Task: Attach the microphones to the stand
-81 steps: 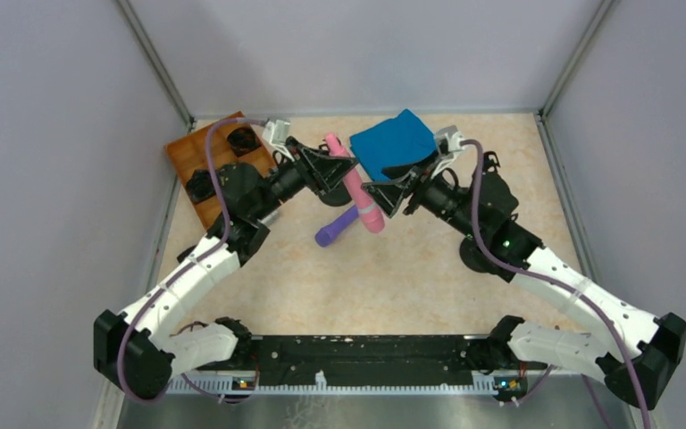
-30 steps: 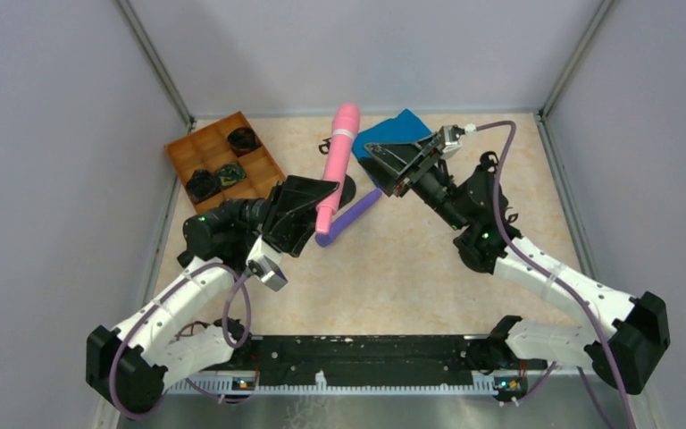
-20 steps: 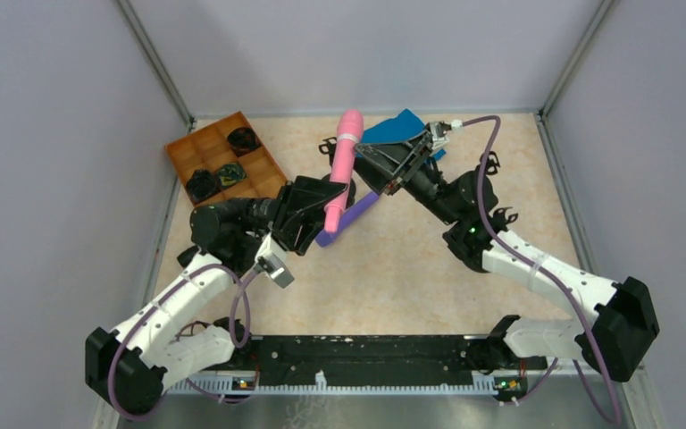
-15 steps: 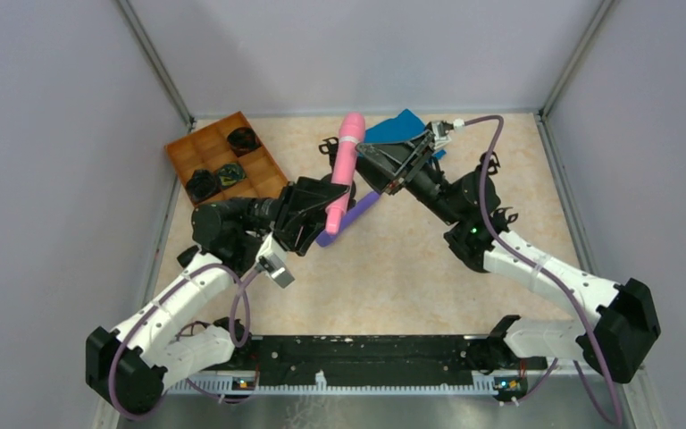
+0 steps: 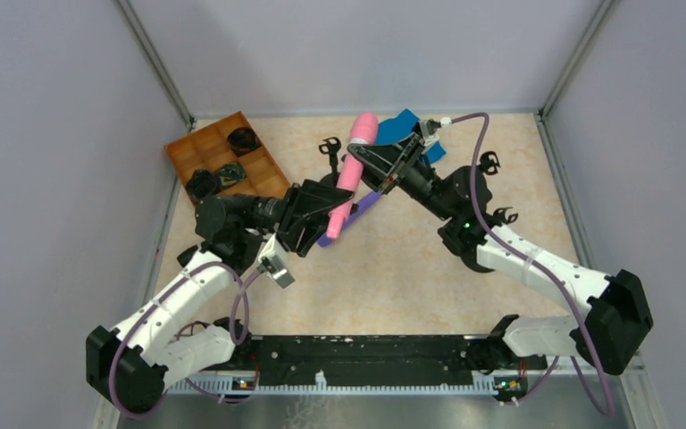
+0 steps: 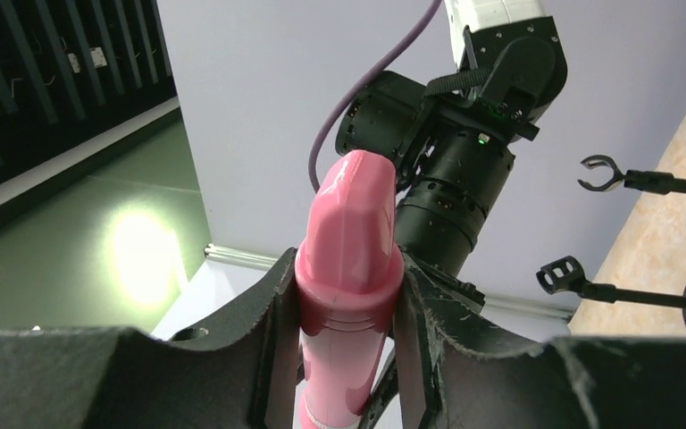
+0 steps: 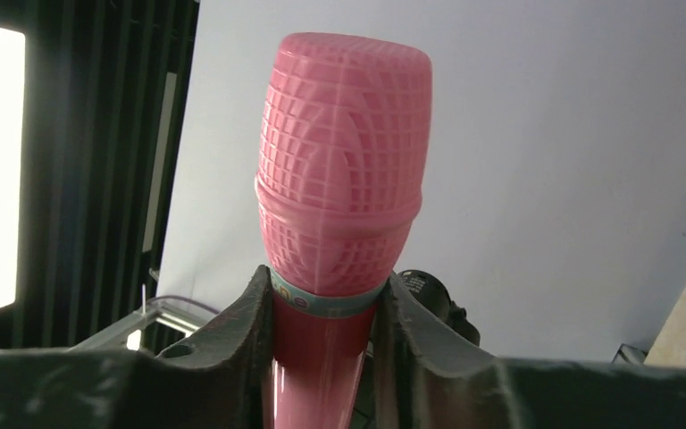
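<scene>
A pink microphone (image 5: 355, 159) hangs tilted in the air over the table's middle, held at both ends. My left gripper (image 5: 333, 211) is shut on its handle end (image 6: 350, 241), the jaws pressed against both sides. My right gripper (image 5: 368, 166) is shut on the neck just under the meshed head (image 7: 344, 152). A purple microphone (image 5: 325, 239) lies on the table beneath them, partly hidden. A black clip of the stand (image 5: 329, 146) rises behind the pink microphone. Two more clips (image 6: 600, 173) (image 6: 561, 272) show on thin black arms in the left wrist view.
An orange compartment tray (image 5: 204, 148) with dark items stands at the back left. A blue cloth (image 5: 400, 124) lies at the back behind my right gripper. Two black clips (image 5: 487, 162) (image 5: 504, 215) stand beside the right arm. Grey walls enclose the table.
My right gripper has moved left and shut on the pink microphone's neck. The microphone's head has tilted to the right. My left gripper has kept its hold on the handle.
</scene>
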You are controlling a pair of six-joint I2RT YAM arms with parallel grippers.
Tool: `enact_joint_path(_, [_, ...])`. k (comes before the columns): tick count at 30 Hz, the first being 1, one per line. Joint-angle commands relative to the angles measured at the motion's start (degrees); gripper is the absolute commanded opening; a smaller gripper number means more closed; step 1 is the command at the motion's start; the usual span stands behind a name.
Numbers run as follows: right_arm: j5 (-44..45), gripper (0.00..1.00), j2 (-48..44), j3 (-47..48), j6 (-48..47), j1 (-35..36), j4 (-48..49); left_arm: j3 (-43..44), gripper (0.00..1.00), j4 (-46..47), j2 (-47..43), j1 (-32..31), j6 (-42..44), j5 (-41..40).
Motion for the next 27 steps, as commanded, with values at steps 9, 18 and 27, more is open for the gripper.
enact_joint_path(9, [5.7, 0.0, -6.8, -2.1, -5.8, -3.7, 1.5, -0.1, 0.99, -9.9, -5.3, -0.4, -11.0, -7.1])
enact_joint_path(18, [22.2, 0.0, -15.9, -2.4, -37.6, -8.0, -9.6, 7.0, 0.99, -19.0, -1.9, -1.5, -45.0, -25.3])
enact_joint_path(27, [23.8, 0.0, -18.3, -4.9, -69.9, -8.0, -6.5, 8.1, 0.99, -25.2, -1.0, -1.5, -65.6, -37.2])
